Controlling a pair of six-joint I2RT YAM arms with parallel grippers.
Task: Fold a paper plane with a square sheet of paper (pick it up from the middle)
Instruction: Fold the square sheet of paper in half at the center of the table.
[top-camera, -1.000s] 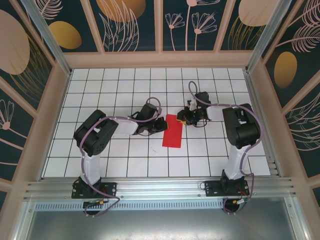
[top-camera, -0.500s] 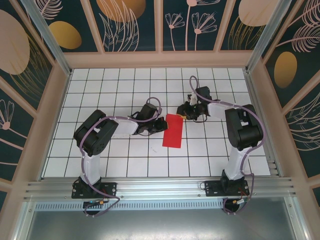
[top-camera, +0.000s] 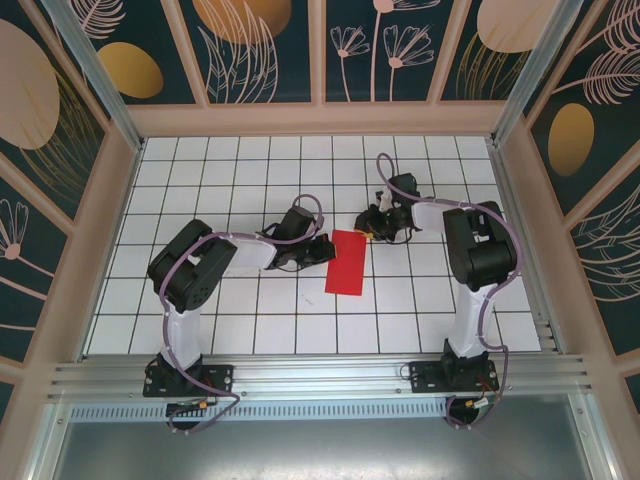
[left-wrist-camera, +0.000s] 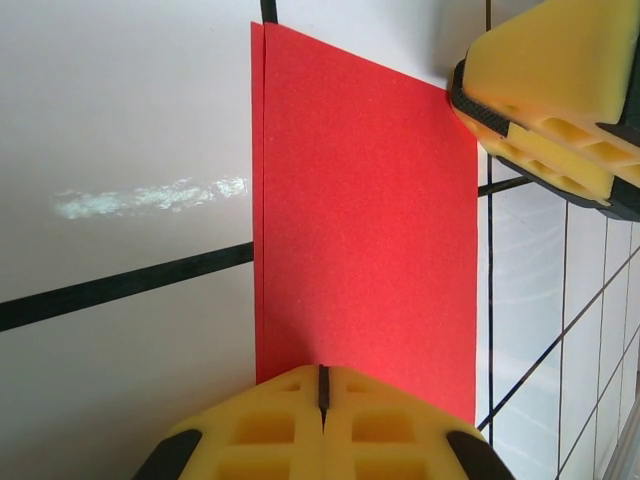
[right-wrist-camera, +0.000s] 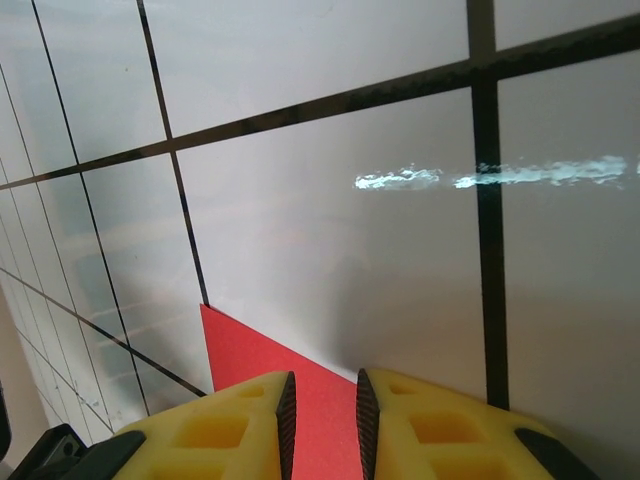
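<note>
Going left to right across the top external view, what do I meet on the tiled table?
left arm → left gripper → square sheet of paper → right gripper → right arm

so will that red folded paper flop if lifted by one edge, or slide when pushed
Probably floppy: the thin red folded sheet of paper lies dead flat, with barely any edge thickness. It likely slides easily, since the glossy white tiled table shows glare streaks. Light too, so the shut left tool at its edge could shift it.
</note>
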